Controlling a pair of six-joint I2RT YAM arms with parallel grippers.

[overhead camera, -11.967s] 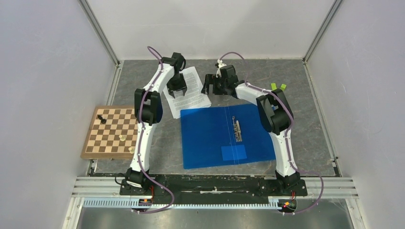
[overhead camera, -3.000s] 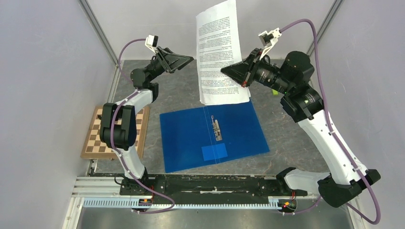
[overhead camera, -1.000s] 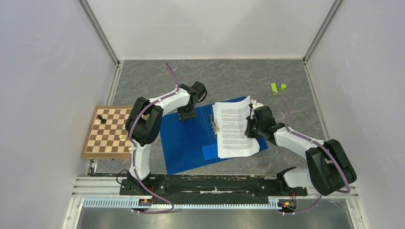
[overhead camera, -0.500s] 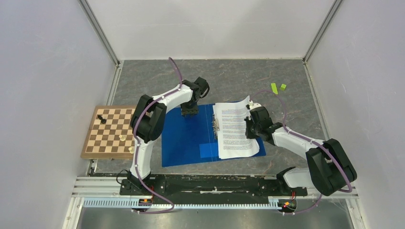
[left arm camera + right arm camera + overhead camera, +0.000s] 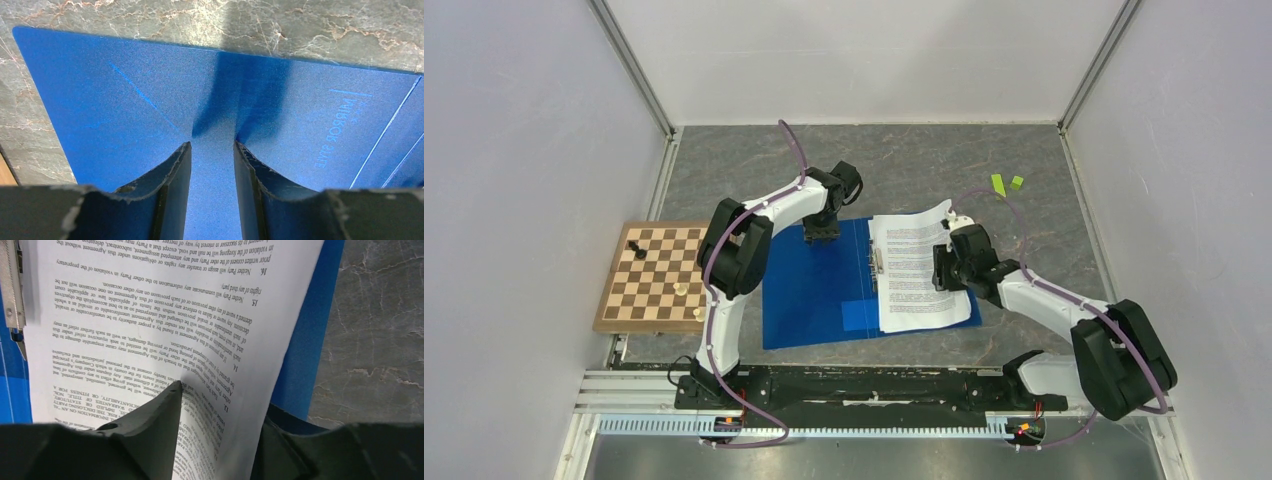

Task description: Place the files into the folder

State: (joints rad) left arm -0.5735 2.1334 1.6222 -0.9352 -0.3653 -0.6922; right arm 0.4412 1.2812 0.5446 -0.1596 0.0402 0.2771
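The blue folder (image 5: 819,290) lies open on the table, its metal clip (image 5: 876,258) along the spine. The files (image 5: 914,275), white sheets of black text, rest on its right half, their right edge curling up. My right gripper (image 5: 944,268) is at that edge, opening. One finger (image 5: 165,410) lies on top of the sheets (image 5: 150,315); the other is under them. My left gripper (image 5: 821,232) stands open over the far edge of the left flap (image 5: 150,90), its fingertips (image 5: 186,150) down at the blue surface with nothing between them.
A wooden chessboard (image 5: 659,277) with a few pieces sits left of the folder, near the left arm. Two small green bits (image 5: 1006,184) lie at the back right. Walls close in the table on three sides.
My right gripper is opening at the edge of the files, which now rest on the folder. The folder slid and squared up slightly leftward under the left gripper.
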